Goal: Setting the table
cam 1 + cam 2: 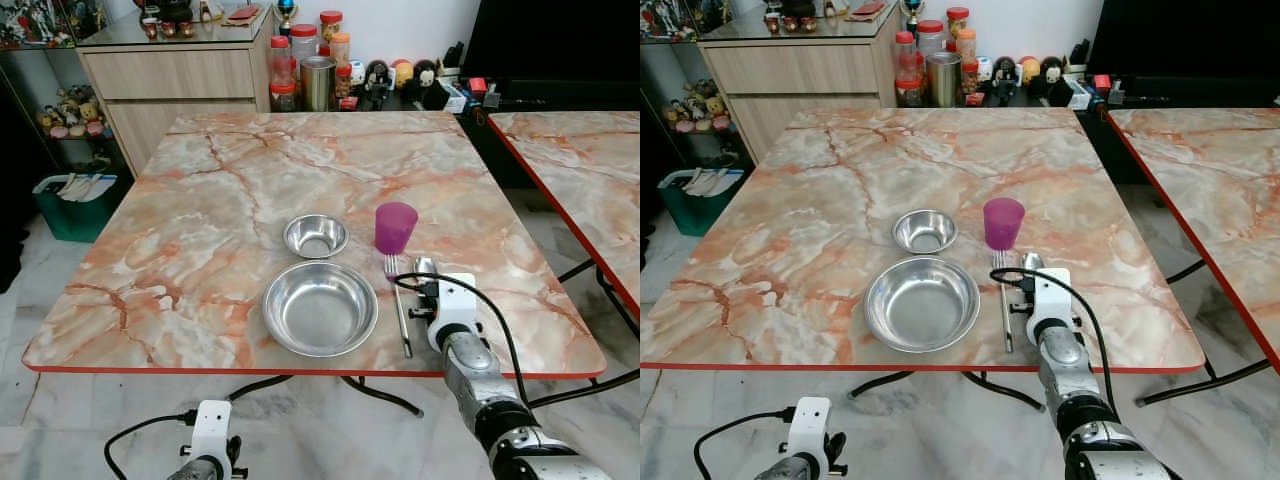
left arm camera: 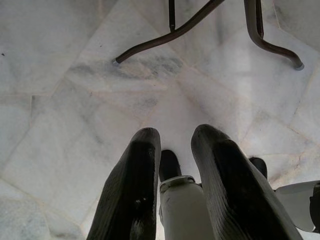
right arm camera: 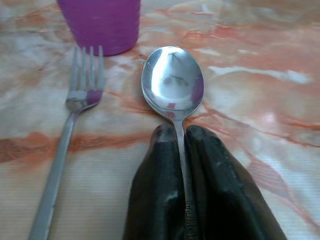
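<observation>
On marble table (image 1: pixel 200 230), right pincer (image 3: pixel 181 137) grips spoon (image 3: pixel 172 80).

On the near marble table (image 1: pixel 200 250): 2 steel bowls, 1 large (image 1: pixel 320 308) and 1 small (image 1: pixel 316 236). 1 purple cup (image 1: pixel 395 227). 1 fork (image 1: pixel 400 310). 1 spoon (image 3: pixel 173 82). 2 marble tables total, second table (image 1: pixel 580 170) off to the right. 1 green bin (image 1: pixel 75 205) on the floor at left. Jars by the cabinet: too cluttered to count.
</observation>
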You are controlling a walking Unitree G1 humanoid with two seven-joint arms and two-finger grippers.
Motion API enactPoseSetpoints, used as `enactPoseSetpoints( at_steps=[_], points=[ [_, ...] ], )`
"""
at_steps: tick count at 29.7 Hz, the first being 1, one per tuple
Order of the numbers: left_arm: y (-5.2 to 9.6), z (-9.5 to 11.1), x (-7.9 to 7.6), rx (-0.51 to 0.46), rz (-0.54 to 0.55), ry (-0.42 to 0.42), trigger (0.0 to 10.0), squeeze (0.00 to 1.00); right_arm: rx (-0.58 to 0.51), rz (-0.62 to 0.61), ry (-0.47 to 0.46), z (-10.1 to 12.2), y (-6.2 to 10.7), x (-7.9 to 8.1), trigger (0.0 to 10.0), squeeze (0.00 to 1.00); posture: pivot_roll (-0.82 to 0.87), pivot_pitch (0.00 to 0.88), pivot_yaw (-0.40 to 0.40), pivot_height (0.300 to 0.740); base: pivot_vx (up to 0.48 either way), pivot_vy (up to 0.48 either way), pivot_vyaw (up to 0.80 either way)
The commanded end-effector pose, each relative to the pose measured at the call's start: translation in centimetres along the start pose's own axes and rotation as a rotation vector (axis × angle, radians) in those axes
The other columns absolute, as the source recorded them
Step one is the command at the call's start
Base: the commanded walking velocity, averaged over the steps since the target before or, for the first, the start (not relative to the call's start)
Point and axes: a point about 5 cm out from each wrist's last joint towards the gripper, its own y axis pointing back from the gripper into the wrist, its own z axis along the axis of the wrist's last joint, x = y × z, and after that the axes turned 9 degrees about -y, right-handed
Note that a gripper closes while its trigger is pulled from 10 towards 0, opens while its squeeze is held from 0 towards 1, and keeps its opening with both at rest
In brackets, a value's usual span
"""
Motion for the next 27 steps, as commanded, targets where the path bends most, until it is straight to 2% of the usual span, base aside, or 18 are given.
enactPoseSetpoints(
  at_steps=[1,10,14,15,16,17,18,19,24,27],
  points=[
    [0.1,-0.4,0.0,0.018,-0.007,-0.001,10.0,0.00,0.020,-0.037,-0.019,-0.1,0.0,-0.6,0.0,0.00,0.01,0.000,0.016,0.740,0.000,0.000,0.00],
    [0.1,-0.5,0.1,0.017,-0.005,0.002,10.0,0.00,0.003,-0.039,-0.029,0.0,0.0,-0.4,0.0,0.00,0.02,0.000,0.016,0.740,0.000,0.000,0.00],
    [0.1,-0.5,0.2,0.018,-0.003,0.003,10.0,0.00,-0.109,0.003,-0.083,1.4,0.0,0.4,0.0,0.00,0.02,0.000,0.016,0.740,0.000,0.000,0.00],
    [0.1,-0.5,0.2,0.018,-0.003,0.002,10.0,0.00,-0.142,0.017,-0.081,1.8,0.0,0.7,0.4,0.00,0.02,0.000,0.016,0.740,0.000,0.000,0.00],
    [0.1,-0.5,0.2,0.018,-0.003,0.002,10.0,0.00,-0.171,0.025,-0.067,2.1,0.1,0.9,4.3,0.00,0.01,0.000,0.019,0.740,0.000,0.000,0.00],
    [0.1,-0.5,0.2,0.018,-0.002,0.001,10.0,0.00,-0.213,0.041,-0.066,2.6,0.2,1.4,10.0,0.00,0.01,0.000,0.018,0.740,0.000,0.000,0.00],
    [0.1,-0.5,0.1,0.016,0.001,0.001,10.0,0.00,-0.289,0.062,-0.060,3.2,0.6,2.1,10.0,0.00,0.01,0.000,0.017,0.740,0.000,0.000,0.00],
    [0.1,-0.5,0.1,0.016,0.001,0.001,10.0,0.00,-0.289,0.062,-0.060,3.2,0.6,2.1,10.0,0.00,0.01,0.000,0.017,0.740,0.000,0.000,0.00],
    [0.1,-0.4,0.0,0.015,0.005,0.007,10.0,0.00,-0.454,0.112,0.021,3.9,2.1,3.5,10.0,0.00,0.01,0.000,0.009,0.740,0.000,0.000,0.00],
    [0.1,-0.6,0.1,0.020,0.011,0.010,10.0,0.00,-0.505,0.148,0.060,4.2,2.7,4.2,10.0,0.00,0.00,0.000,0.010,0.740,0.000,0.000,0.00]
  ],
)
